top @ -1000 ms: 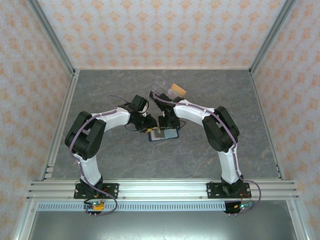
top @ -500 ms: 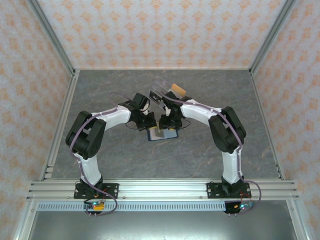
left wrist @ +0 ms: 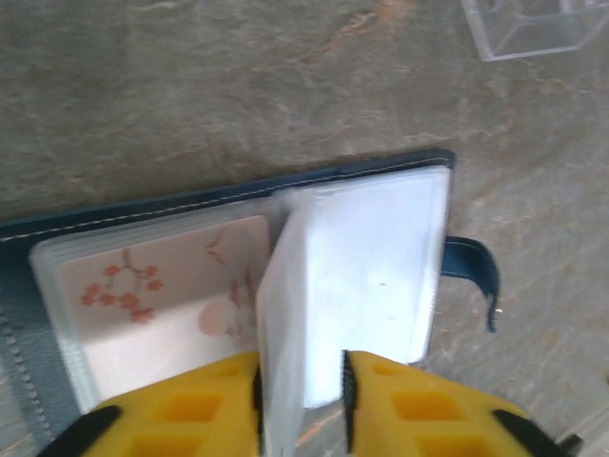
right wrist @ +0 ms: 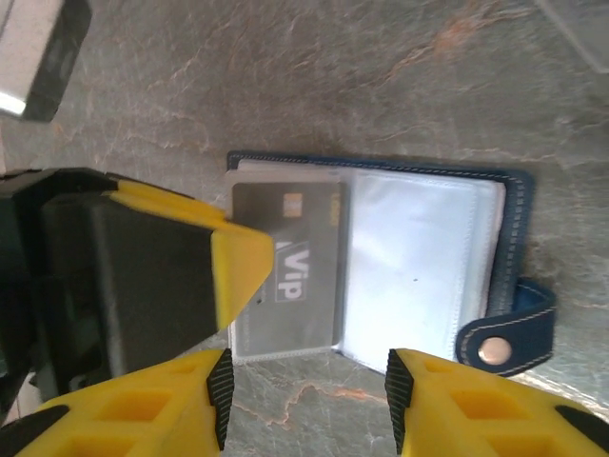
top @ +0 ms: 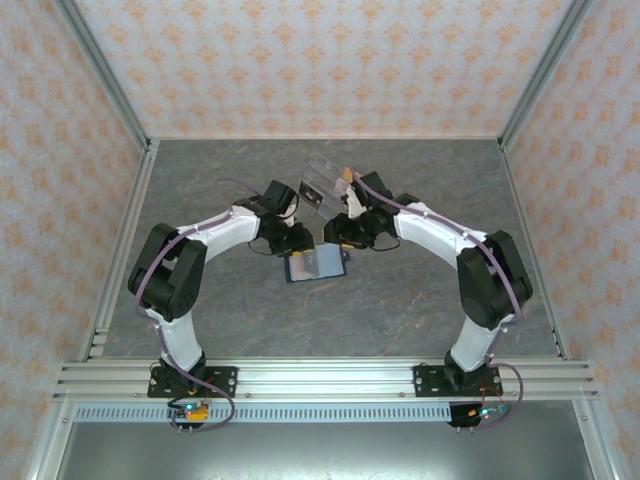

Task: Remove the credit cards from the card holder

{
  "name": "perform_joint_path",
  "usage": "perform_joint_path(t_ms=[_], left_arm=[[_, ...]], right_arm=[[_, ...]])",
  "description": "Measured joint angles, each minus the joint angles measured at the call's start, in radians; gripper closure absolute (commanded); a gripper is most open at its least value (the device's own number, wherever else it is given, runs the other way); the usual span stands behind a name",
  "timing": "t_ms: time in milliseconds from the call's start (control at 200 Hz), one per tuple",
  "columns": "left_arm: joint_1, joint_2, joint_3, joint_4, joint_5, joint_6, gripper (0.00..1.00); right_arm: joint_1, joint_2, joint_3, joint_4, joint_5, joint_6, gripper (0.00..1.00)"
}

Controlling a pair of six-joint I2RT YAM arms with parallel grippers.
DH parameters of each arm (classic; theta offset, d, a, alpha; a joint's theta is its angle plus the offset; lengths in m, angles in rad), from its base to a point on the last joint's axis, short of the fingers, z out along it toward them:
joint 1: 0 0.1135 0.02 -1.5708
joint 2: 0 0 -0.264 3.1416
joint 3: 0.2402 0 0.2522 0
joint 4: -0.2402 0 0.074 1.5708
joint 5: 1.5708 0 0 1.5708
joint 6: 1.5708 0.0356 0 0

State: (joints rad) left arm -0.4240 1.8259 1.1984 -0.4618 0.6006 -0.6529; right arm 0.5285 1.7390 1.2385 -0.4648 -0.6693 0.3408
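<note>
One grey table (top: 200,200) carries everything. The navy card holder (top: 316,266) lies open on it, between my two arms. My right end effector (right wrist: 309,381) hovers over the holder's far edge, moderately wide, with nothing between its fingers. My left end effector (left wrist: 300,376) is narrow, and a clear sleeve leaf (left wrist: 274,314) runs up between its fingers; I cannot tell whether it really clamps the leaf. That leaf seems to hold the grey VIP card (right wrist: 290,276), and a cherry-blossom card (left wrist: 162,295) sits in the pocket beneath.

To do this step well, I judge that my left should steady the leaf while my right closes on the card's edge alone, not the plastic. Then I pull straight along the pocket, low and slow, so the holder does not drag. The clasp tab (right wrist: 500,347) sticks out to the side, and I should stay off it.
</note>
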Motion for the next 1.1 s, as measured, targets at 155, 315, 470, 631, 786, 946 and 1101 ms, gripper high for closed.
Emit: perform_joint_path(t_ms=[155,315,470,631,786,946,1101], left_arm=[[-0.009,0.000,0.000,0.048,0.048,-0.040,0.55],[-0.029,0.000,0.000,0.128,0.095,-0.091,0.49],[-0.048,0.000,0.000,0.180,0.099,-0.134,0.48],[-0.047,0.000,0.000,0.186,0.082,-0.144,0.47],[-0.038,-0.001,-0.003,0.172,0.027,-0.144,0.47],[-0.001,-0.033,-0.060,0.163,-0.029,-0.155,0.50],[0.025,-0.068,-0.121,0.159,-0.078,-0.167,0.50]], right_arm=[[-0.052,-0.028,-0.048,0.037,0.003,0.028,0.52],[-0.106,-0.062,-0.064,0.053,0.008,0.041,0.52],[-0.126,-0.090,-0.068,0.055,0.025,0.045,0.53],[-0.126,-0.093,-0.068,0.054,0.066,0.044,0.53],[-0.116,-0.093,-0.066,0.040,0.123,0.029,0.56],[-0.021,-0.090,-0.038,-0.006,0.214,-0.003,0.64],[0.097,-0.058,0.001,-0.016,0.288,-0.012,0.67]])
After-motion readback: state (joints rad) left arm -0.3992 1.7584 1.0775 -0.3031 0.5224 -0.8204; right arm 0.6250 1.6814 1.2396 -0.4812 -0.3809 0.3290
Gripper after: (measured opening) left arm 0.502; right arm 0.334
